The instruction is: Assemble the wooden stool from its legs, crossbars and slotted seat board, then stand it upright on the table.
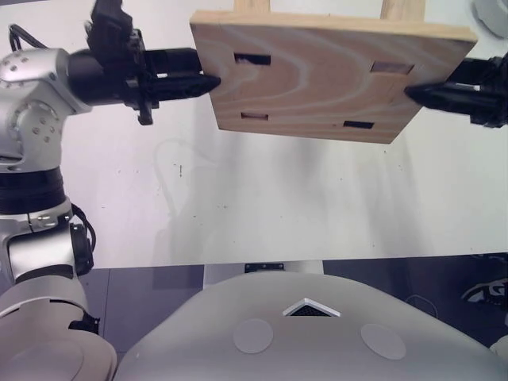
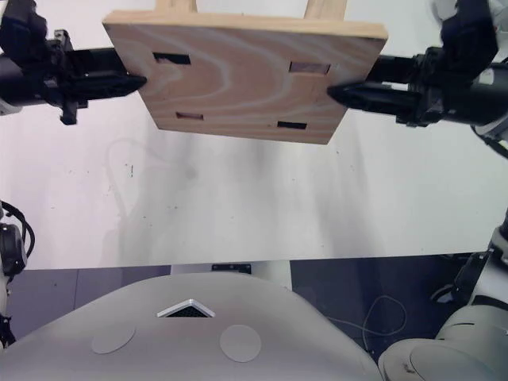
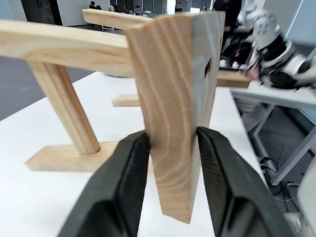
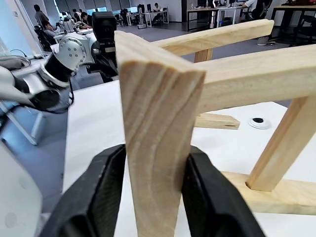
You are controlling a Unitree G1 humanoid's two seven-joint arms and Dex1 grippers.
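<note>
Both pairs of jaws are closed onto the seat board (image 1: 325,75), each nipping one end edge between its two black fingers. The left gripper (image 1: 210,82) bites the board's 9 o'clock edge and the right gripper (image 2: 333,94) bites its 3 o'clock edge, so the two arms point at each other across the wood. In both wrist views the fingers press flat against the board's two faces, with the end grain standing up between them.

The board sits at 12 o'clock in the head view, above the white table (image 1: 238,206). It is held on edge with its broad face turned toward the robot. Its lower edge slants a little, lower toward 4 o'clock. Four rectangular slots (image 1: 252,59) cut through it, at roughly 10, 2, 8 and 4 o'clock on the face.

Two legs (image 1: 252,5) poke out past the board's 12 o'clock edge. They run away from its far face (the stool is held on its side). In the left wrist view a crossbar (image 3: 64,103) stands upright between an upper leg and a lower one held above the table. The board's bottom edge hangs clear of the table.
</note>
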